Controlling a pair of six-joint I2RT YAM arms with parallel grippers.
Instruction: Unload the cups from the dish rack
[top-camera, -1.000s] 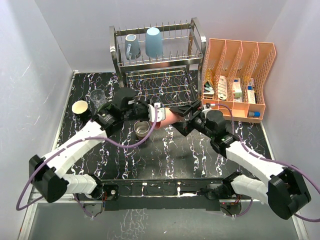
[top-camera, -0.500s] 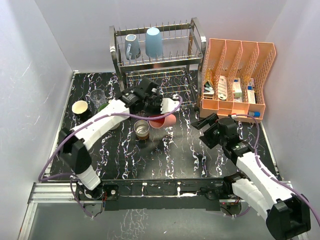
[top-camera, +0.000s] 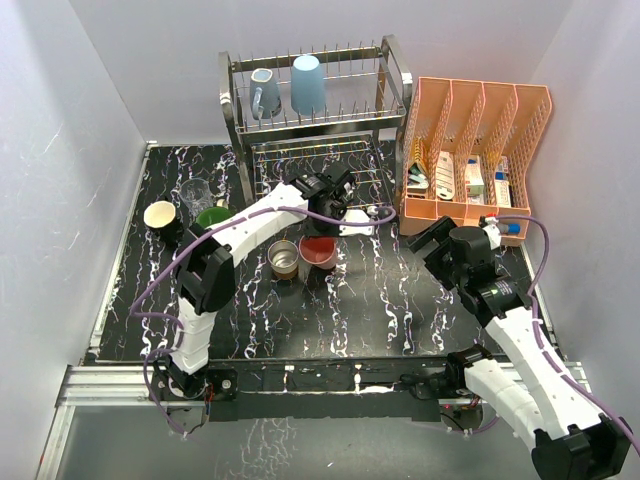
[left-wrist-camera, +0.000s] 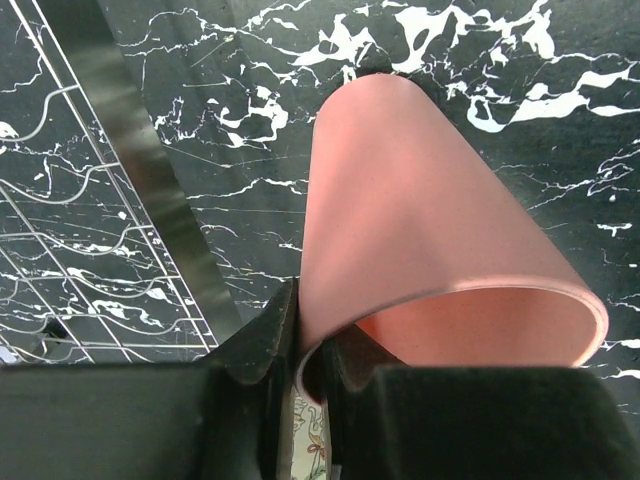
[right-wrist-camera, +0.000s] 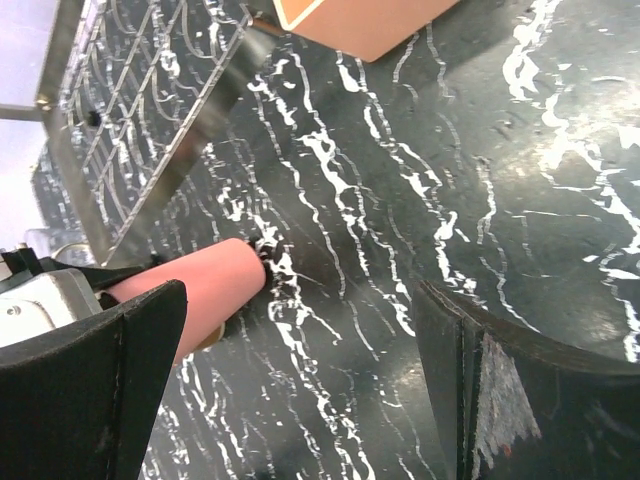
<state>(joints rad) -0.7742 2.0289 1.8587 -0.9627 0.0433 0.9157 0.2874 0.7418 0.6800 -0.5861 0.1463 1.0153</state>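
Note:
My left gripper (top-camera: 328, 222) is shut on the rim of a salmon-pink cup (top-camera: 320, 251), held mouth up with its base at or just above the tabletop, next to the brownish metal cup (top-camera: 284, 258). In the left wrist view the fingers (left-wrist-camera: 262, 340) pinch the pink cup's (left-wrist-camera: 430, 240) wall. My right gripper (top-camera: 438, 236) is open and empty; its wrist view shows the pink cup (right-wrist-camera: 200, 285) to its left. The dish rack (top-camera: 318, 130) holds a grey-blue mug (top-camera: 264, 92) and a light-blue tumbler (top-camera: 307, 84) on its upper tier. The cream cup (top-camera: 160, 214), clear glass (top-camera: 195, 193) and dark green mug (top-camera: 212, 217) stand on the table at the left.
An orange file organizer (top-camera: 470, 150) with small boxes stands at the back right, close to my right gripper. The rack's lower frame (left-wrist-camera: 140, 170) lies just behind the held cup. White walls enclose the black marbled table (top-camera: 380, 300).
A second ago both grippers were at the pink cup. The right gripper has let go and pulled back right. The left gripper has carried the cup down beside the metal cup.

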